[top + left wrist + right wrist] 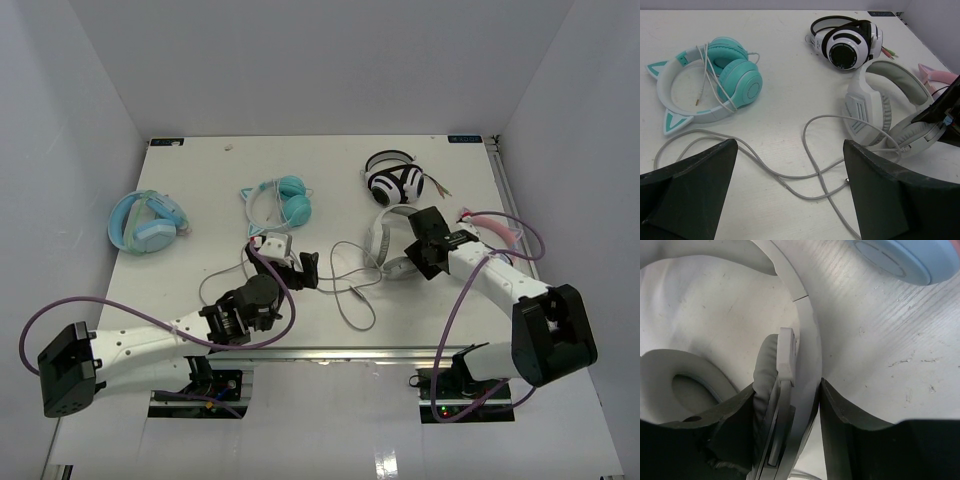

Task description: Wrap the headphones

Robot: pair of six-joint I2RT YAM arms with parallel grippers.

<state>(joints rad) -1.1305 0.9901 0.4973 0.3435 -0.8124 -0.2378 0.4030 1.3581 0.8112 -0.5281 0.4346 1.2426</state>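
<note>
Your right gripper [787,410] is pinched on the headphones [377,238] at one side, next to an ear pad. They lie right of centre on the table [200,190]. Their cable [808,150] trails left toward your left gripper [790,165], which hovers with its fingers spread wide and loose cable strands crossing the gap between them. The left arm is the nearer one for gathering cable. No container is in view.

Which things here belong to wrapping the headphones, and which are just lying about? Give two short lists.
Job in hand:
grey headphones
their grey cable
right pincer, gripping them at an ear cup
left pincer, open over the cable

Lying about:
teal cat-ear headphones
pale blue headphones
black-and-white headphones
pink headset
</note>
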